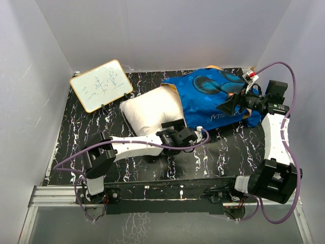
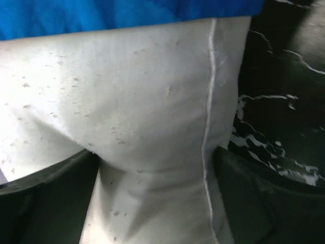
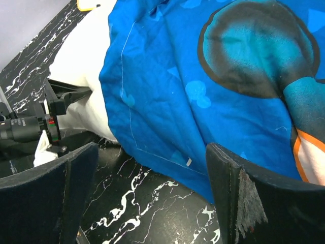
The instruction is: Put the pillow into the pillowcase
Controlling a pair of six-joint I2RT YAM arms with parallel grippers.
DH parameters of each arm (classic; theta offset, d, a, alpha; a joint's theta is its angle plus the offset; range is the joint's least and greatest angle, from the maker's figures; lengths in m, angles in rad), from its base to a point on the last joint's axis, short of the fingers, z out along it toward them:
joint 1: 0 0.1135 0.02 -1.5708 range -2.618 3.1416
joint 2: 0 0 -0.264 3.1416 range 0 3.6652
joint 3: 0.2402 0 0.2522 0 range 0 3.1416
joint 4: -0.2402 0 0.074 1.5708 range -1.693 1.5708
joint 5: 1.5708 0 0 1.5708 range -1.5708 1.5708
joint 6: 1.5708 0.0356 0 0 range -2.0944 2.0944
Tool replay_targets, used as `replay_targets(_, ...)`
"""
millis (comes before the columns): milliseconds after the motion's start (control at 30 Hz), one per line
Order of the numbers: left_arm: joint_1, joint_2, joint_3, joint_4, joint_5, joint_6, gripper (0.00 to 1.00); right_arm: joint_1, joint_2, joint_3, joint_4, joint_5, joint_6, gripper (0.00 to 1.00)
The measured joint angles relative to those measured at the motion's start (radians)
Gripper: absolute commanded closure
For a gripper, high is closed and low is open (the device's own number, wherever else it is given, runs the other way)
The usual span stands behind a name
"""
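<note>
The white pillow [image 1: 147, 109] lies mid-table with its right end inside the blue Mickey-print pillowcase [image 1: 213, 96]. My left gripper [image 1: 180, 134] is at the pillow's near edge, and in the left wrist view [image 2: 157, 193] the pillow [image 2: 127, 101] is between its open fingers, with the blue pillowcase hem [image 2: 127, 15] just beyond. My right gripper [image 1: 231, 107] hovers open over the pillowcase's near right part. In the right wrist view [image 3: 152, 173] its open jaws straddle the pillowcase's [image 3: 203, 91] near edge, and the pillow [image 3: 86, 66] sticks out at the left.
A framed whiteboard [image 1: 101, 85] with writing leans at the back left. The table is black marble-patterned [image 1: 218, 152], with white walls on three sides. The left arm's camera body [image 3: 30, 127] shows at the left of the right wrist view.
</note>
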Motion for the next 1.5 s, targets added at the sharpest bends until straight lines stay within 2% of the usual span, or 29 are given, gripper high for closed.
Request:
replay_targets(67,0.005,0.021,-0.010,0.040,-0.060,0.027,0.64,0.000,0.003,0.000,-0.015,0.000,-0.015,0.11)
replay_targets(100,0.011,0.021,-0.016,0.059,-0.075,0.032,0.78,0.000,0.005,0.000,-0.027,0.000,-0.029,0.11)
replay_targets(200,0.039,0.017,-0.016,0.097,-0.080,0.016,1.00,0.000,0.011,0.000,-0.071,0.002,-0.078,0.11)
replay_targets(333,0.086,0.016,-0.003,0.087,-0.014,-0.037,1.00,0.000,0.015,0.001,-0.137,0.006,-0.140,0.11)
replay_targets(533,0.197,-0.057,0.074,0.006,0.230,-0.190,1.00,0.000,0.020,0.039,-0.226,0.027,-0.223,0.10)
replay_targets(800,0.318,-0.172,0.345,-0.140,0.494,-0.455,1.00,-0.021,0.060,0.150,-0.222,0.245,-0.252,0.09)
replay_targets(933,0.360,-0.210,0.365,-0.153,0.642,-0.595,1.00,-0.032,0.105,0.215,-0.234,0.285,-0.304,0.08)
replay_targets(1033,0.420,-0.253,0.294,-0.068,0.800,-0.762,1.00,-0.033,0.104,0.231,-0.228,0.311,-0.311,0.08)
replay_targets(1167,0.555,-0.365,0.059,0.198,0.976,-1.070,1.00,-0.038,0.105,0.213,-0.137,0.390,-0.204,0.20)
replay_targets(1267,0.645,-0.420,-0.097,0.387,1.054,-1.292,1.00,-0.046,0.112,0.159,-0.014,0.436,-0.098,0.31)
replay_targets(1300,0.674,-0.430,-0.140,0.441,1.073,-1.362,1.00,-0.046,0.127,0.135,0.036,0.438,-0.048,0.33)
replay_targets(1500,0.716,-0.446,-0.217,0.548,1.119,-1.522,1.00,0.005,0.278,0.076,0.288,0.449,0.154,0.30)
